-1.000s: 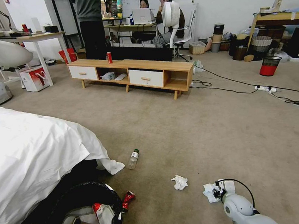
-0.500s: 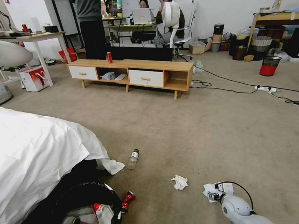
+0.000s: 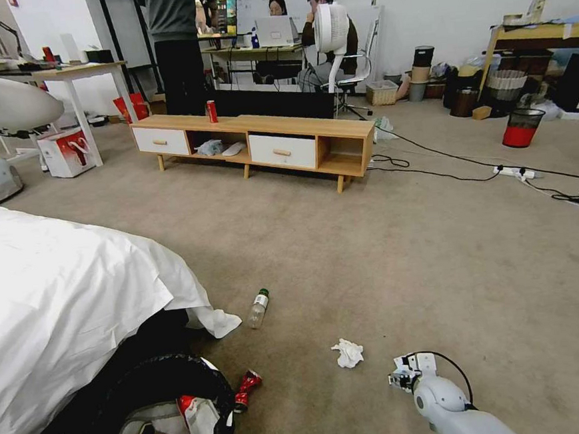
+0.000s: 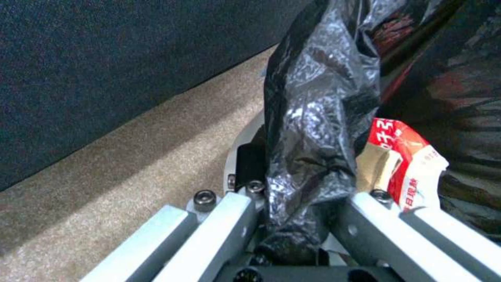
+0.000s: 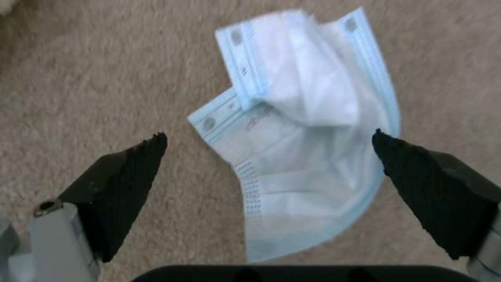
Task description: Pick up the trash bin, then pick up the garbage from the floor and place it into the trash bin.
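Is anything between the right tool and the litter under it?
Nothing visible. The right tool hangs open over a crumpled blue face mask on bare carpet, one fingertip at either side.

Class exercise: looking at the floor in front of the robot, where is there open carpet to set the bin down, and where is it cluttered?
Open carpet: the wide stretch between the wooden TV bench and the bottle, and everything right of the right gripper, which hangs open over a face mask. Crowded: by the bed, where the trash bin, crushed can and tissue cluster.
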Available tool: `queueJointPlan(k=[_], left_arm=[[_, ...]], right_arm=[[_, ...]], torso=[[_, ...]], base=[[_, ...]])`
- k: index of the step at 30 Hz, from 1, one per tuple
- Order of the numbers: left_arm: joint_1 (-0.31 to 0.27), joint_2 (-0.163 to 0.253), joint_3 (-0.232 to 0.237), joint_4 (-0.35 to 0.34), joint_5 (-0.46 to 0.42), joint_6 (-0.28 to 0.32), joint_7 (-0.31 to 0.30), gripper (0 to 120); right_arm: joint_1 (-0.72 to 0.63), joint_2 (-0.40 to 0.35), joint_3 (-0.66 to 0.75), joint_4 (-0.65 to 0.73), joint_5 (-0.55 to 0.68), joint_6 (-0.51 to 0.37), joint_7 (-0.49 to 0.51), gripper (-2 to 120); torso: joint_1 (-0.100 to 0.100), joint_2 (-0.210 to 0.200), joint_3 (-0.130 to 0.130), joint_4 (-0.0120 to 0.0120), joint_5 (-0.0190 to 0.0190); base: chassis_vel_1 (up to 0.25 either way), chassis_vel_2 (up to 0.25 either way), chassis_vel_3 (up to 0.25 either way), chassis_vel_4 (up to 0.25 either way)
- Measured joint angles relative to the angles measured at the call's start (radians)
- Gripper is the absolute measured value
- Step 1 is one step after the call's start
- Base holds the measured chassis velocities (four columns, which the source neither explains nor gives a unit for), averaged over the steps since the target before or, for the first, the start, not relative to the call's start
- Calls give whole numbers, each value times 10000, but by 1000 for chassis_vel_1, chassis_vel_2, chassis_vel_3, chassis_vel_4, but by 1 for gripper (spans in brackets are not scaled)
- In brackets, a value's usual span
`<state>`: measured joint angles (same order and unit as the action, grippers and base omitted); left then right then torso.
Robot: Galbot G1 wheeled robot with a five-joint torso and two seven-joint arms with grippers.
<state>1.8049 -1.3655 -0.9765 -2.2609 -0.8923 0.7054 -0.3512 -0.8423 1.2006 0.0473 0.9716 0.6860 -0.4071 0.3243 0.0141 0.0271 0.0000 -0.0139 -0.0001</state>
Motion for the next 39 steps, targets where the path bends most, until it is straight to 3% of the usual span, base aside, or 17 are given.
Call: queueJointPlan(k=[30, 34, 36, 39], left_arm=[[119, 19, -21, -16, 33, -78, 35, 0], [130, 8, -35, 7, 51, -94, 47, 0], [103, 0, -36, 76, 71, -103, 52, 0], [82, -6, -35, 103, 78, -104, 53, 0]], right_arm=[[504, 510, 191, -1394, -846, 536, -370, 100], [521, 602, 145, -1411, -928, 610, -405, 90], [518, 651, 113, -1407, -999, 674, -463, 76], [511, 657, 91, -1398, -1018, 683, -485, 70]], torso=[[0, 1, -1, -5, -2], [0, 1, -1, -1, 0], [0, 1, -1, 0, -1], [-1, 2, -2, 0, -1]], base=[[0, 0, 0, 0], [0, 0, 0, 0], [0, 0, 0, 0], [0, 0, 0, 0]])
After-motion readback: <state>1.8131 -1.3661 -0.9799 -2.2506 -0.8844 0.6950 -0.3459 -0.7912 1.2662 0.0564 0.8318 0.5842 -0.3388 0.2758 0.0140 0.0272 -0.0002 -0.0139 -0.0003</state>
